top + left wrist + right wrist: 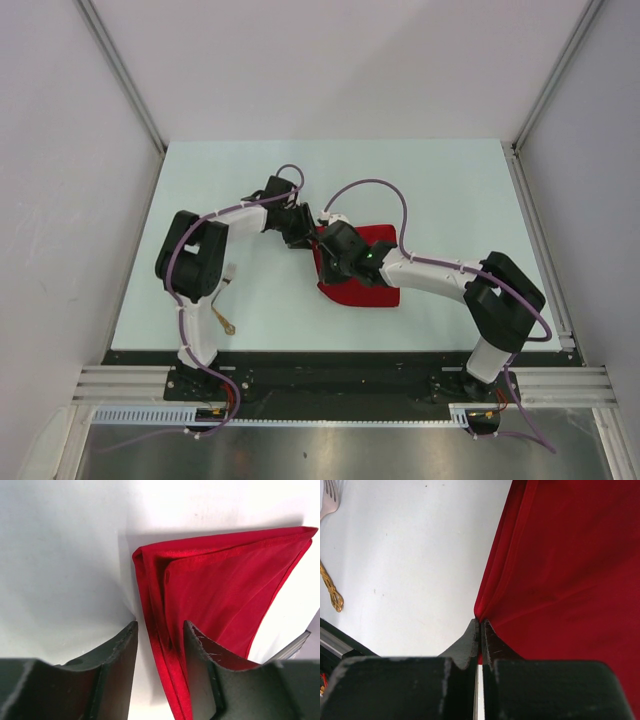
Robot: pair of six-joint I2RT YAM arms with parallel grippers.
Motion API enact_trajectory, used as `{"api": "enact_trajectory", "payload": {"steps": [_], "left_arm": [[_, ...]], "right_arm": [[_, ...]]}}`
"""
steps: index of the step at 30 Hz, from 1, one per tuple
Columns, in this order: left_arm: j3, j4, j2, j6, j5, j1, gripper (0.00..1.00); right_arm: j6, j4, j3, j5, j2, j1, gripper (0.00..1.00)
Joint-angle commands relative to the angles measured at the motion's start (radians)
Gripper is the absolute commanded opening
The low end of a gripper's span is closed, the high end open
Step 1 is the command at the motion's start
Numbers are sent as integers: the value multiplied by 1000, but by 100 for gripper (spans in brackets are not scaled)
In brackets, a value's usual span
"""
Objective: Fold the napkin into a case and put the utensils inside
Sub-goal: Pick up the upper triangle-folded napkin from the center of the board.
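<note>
Right hand (480,624) pinches the red napkin (570,580) tight; left hand (160,626), half-wide, should straddle the folded hem squarely before nipping

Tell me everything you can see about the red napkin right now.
The napkin is bright red, thin cloth with a slight sheen, folded over itself in layers, with hemmed edges showing. It lies on the white table, near the middle. The right tool is shut on one edge, pinching the cloth. The left tool is open, its jaws standing either side of a folded edge near a corner.
</note>
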Motion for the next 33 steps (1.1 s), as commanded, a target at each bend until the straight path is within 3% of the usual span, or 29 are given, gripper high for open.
{"api": "enact_trajectory", "payload": {"steps": [1,11,21,33], "left_arm": [[34,38,21,-32,-12,-5,43],[83,38,55,-13,-29,2,28],[89,-5,-16,54,-66,9,0],[-83,-5,-319,17,-64,65,0]], "right_arm": [[7,46,0,-3,-45,-6,0],[5,47,-14,-6,-61,-10,0],[-7,27,22,-14,-47,43,0],[-22,23,219,-70,51,190,0]]}}
